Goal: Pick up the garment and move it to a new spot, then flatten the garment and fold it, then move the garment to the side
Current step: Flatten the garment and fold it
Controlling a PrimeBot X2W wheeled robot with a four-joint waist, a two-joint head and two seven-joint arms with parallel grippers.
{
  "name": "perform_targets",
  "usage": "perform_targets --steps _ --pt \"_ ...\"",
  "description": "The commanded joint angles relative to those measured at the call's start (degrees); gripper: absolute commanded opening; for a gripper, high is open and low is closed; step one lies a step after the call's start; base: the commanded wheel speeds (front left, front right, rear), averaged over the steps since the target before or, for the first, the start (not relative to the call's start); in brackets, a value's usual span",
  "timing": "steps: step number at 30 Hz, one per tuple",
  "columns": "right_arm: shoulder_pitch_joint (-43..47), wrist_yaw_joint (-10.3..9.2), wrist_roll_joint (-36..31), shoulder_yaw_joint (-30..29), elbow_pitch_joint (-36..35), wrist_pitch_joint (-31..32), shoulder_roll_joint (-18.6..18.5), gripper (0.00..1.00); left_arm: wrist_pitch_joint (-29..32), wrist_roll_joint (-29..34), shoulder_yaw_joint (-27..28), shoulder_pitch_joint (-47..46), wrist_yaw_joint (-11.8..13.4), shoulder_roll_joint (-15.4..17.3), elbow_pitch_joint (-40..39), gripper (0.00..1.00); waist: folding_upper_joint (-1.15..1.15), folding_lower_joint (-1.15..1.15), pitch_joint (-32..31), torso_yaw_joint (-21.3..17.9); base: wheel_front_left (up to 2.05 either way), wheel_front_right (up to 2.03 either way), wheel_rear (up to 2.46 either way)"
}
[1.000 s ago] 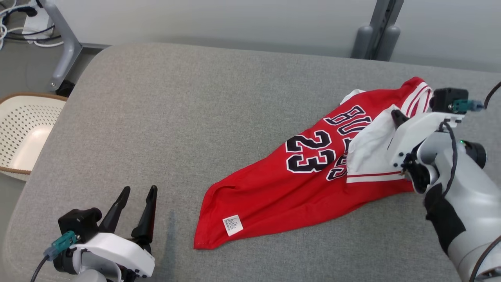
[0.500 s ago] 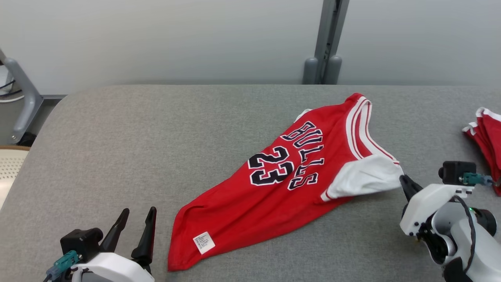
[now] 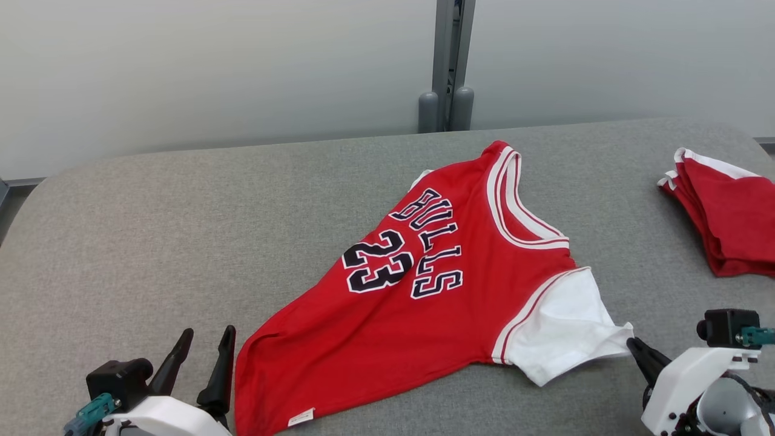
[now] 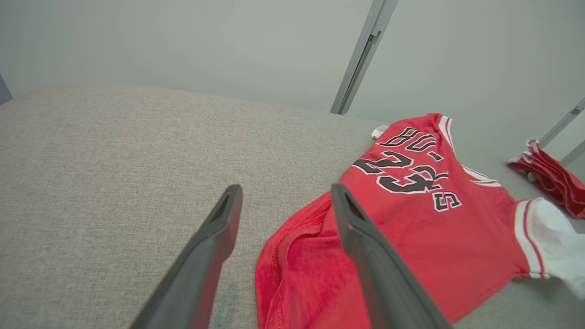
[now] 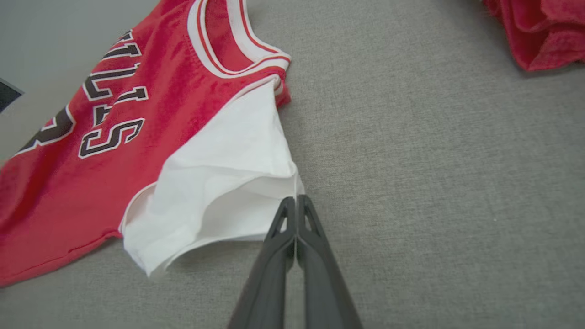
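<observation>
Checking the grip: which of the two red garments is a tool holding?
The jersey printed BULLS 23: the right tool is shut on its white sleeve. The other red garment lies apart, far to the right, untouched.

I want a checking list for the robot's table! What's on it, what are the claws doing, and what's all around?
Surface: grey fabric table, no spills or marks seen.
Job's things: red jersey lying face up, body wrinkled and narrowed toward the hem; white sleeve pulled out toward the right gripper.
Clutter: folded red clothes at the far right.
Grippers: left gripper open and empty, beside the hem; right gripper shut on the sleeve's edge.
Cables: a teal plug behind the left gripper, another behind the right.
Surroundings: pale wall, grey post.
</observation>
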Motion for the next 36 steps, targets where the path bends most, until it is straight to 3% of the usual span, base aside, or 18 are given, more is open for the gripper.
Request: perform_targets --steps 1,9,11,12,13,14,18,22,29,36 --pt "2.3 0.01 -0.7 -1.7 -3.8 1.8 0.8 0.0 -0.2 -0.4 0.4 0.7 0.2 0.5 -0.1 1.0 0.0 0.0 0.3 -0.4 0.0 0.0 0.0" --pt "11.2 0.01 -3.2 -8.3 -18.9 13.2 5.6 0.0 -0.5 -0.7 0.7 0.5 0.1 0.4 0.0 1.0 0.0 0.0 1.1 -1.2 0.0 0.0 0.0" --pt "13.4 0.01 -4.3 -9.5 -21.7 16.1 6.4 0.02 -0.5 -0.7 0.7 0.1 -0.1 0.3 0.2 1.0 0.0 0.0 1.2 -1.2 0.0 0.0 0.0" --pt "14.4 0.01 -4.7 -10.2 -22.8 17.2 6.9 0.09 -0.6 -0.8 0.6 -0.1 -0.3 0.2 0.3 1.0 0.0 0.0 1.3 -1.2 0.0 0.0 0.0" --pt "15.2 0.01 -5.3 -11.0 -23.6 18.2 7.3 0.32 -0.5 -0.8 0.6 -0.3 -0.2 0.2 0.4 1.0 0.0 0.0 1.3 -1.1 0.0 0.0 0.0" --pt "15.8 0.01 -5.9 -11.6 -24.4 19.0 7.8 1.0 -0.6 -0.8 0.6 -0.3 -0.2 0.2 0.5 1.0 0.0 0.0 1.3 -1.1 0.0 0.0 0.0" --pt "16.8 0.01 -6.3 -13.1 -27.0 20.6 9.1 1.0 -0.6 -0.9 0.5 -0.5 -0.5 0.2 1.0 1.0 0.0 0.0 1.0 -0.8 0.0 0.0 0.0" --pt "15.0 0.01 -5.3 -13.4 -29.8 16.8 9.8 1.0 -0.7 -0.8 0.6 -0.4 -0.3 0.4 1.0 1.0 0.0 0.0 0.3 -0.6 0.0 0.0 0.0" --pt "11.6 0.02 -5.4 -11.5 -28.4 2.7 10.2 1.0 -1.4 0.6 1.7 -0.1 0.5 1.1 -0.4 1.0 0.0 0.0 -1.1 0.5 0.0 0.0 0.0" --pt "8.6 0.01 -6.9 -10.1 -25.2 -14.6 10.2 1.0 -2.0 4.5 6.1 0.1 3.9 2.4 -8.8 1.0 0.0 0.0 -1.6 2.2 0.0 0.0 0.0"
